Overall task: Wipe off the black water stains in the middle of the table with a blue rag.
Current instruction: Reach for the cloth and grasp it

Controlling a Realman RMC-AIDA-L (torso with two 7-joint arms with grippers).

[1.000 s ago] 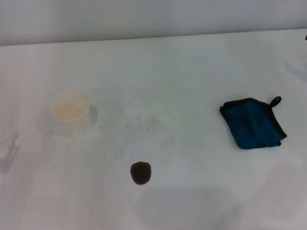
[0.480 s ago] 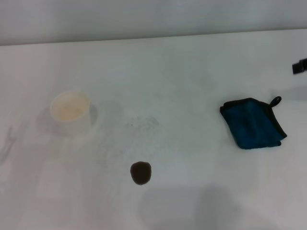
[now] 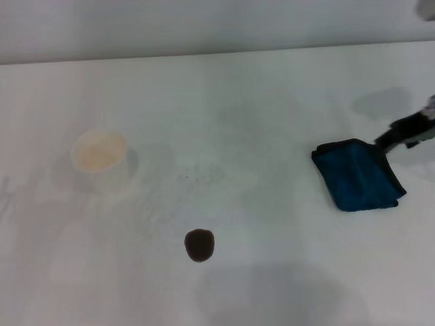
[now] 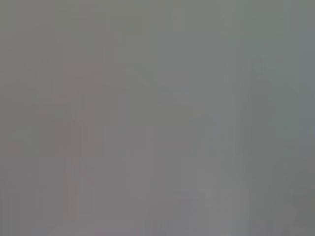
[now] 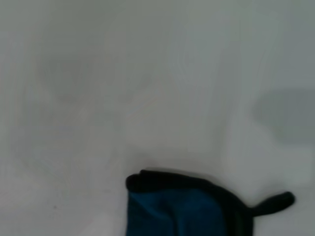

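Note:
The black water stain (image 3: 199,245) is a small dark blot on the white table (image 3: 272,95), near the front and middle. The blue rag (image 3: 357,175) lies folded on the right side, well apart from the stain. My right gripper (image 3: 402,132) reaches in from the right edge and sits over the rag's far right corner, hiding the loop there. The right wrist view shows the rag (image 5: 184,209) from above, with its black edging and its loop (image 5: 275,202). The left gripper is out of view, and the left wrist view is plain grey.
A white paper cup (image 3: 100,160) stands on the left side of the table. Faint grey speckles (image 3: 197,173) lie between the cup and the stain. The table's far edge (image 3: 217,54) meets a grey wall.
My right gripper has come in from the right edge and moved down and left to the rag's far corner, now covering the loop. Rag, stain and cup have not moved.

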